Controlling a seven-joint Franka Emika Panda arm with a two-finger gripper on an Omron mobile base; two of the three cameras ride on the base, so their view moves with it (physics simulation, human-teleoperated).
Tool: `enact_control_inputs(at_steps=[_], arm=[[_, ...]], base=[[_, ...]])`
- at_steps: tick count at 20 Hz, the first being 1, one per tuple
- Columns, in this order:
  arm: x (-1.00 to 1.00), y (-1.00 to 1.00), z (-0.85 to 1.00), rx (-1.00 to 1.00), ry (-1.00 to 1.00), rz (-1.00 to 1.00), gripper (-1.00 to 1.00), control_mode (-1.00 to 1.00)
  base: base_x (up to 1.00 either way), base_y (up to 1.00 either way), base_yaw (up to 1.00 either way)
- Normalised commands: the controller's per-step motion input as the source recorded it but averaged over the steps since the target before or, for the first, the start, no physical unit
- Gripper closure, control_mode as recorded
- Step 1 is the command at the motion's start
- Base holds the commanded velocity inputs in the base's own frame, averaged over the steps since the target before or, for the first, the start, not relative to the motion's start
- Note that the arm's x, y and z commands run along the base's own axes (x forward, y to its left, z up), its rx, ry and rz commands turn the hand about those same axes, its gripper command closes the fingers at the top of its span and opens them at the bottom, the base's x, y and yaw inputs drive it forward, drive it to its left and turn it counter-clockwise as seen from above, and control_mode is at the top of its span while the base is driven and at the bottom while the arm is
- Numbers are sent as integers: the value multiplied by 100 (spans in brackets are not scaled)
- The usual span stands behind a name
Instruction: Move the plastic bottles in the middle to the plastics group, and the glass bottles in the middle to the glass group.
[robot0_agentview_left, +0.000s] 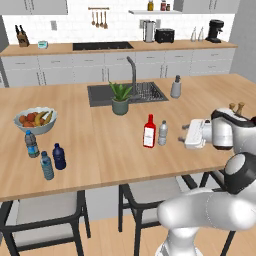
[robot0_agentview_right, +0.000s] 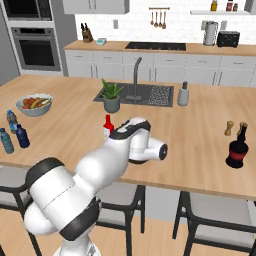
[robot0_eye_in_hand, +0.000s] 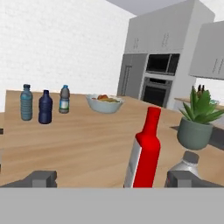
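The red glass bottle (robot0_agentview_left: 149, 131) with a white label stands mid-counter, and the clear greyish plastic bottle (robot0_agentview_left: 162, 133) is just to its right. My gripper (robot0_agentview_left: 186, 134) hovers open to the right of both, level with them and pointing at them. In the hand view the red bottle (robot0_eye_in_hand: 146, 153) rises between my open fingertips (robot0_eye_in_hand: 41, 178) and the clear bottle (robot0_eye_in_hand: 186, 166) sits at the right fingertip. The navy bottle (robot0_agentview_left: 59, 156) stands at the left by two blue-labelled water bottles (robot0_agentview_left: 31, 144) (robot0_agentview_left: 46, 165). A dark glass bottle (robot0_agentview_right: 237, 147) stands at the far right.
A potted plant (robot0_agentview_left: 120, 97) and the sink (robot0_agentview_left: 145, 92) lie behind the middle bottles. A fruit bowl (robot0_agentview_left: 35, 120) sits at the back left. A grey dispenser (robot0_agentview_left: 176, 87) stands by the sink, with salt and pepper mills (robot0_agentview_right: 229, 128) near the dark bottle. Chairs stand under the counter's near edge.
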Motion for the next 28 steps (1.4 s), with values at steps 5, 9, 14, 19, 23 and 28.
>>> enact_control_inputs(at_steps=[5, 9, 14, 19, 23, 28], arm=[[43, -1, -16, 0, 0, 1, -100, -100], [35, 0, -7, 0, 0, 0, -100, -100], [33, 0, -10, 0, 0, 0, -100, -100], [22, 0, -20, 0, 0, 0, -100, -100], [7, 0, -16, -1, 0, 0, -100, -100], [13, 1, -11, 0, 0, 0, -100, -100]], base=[[0, 0, 0], [0, 0, 0], [0, 0, 0], [0, 0, 0], [0, 0, 0], [0, 0, 0]])
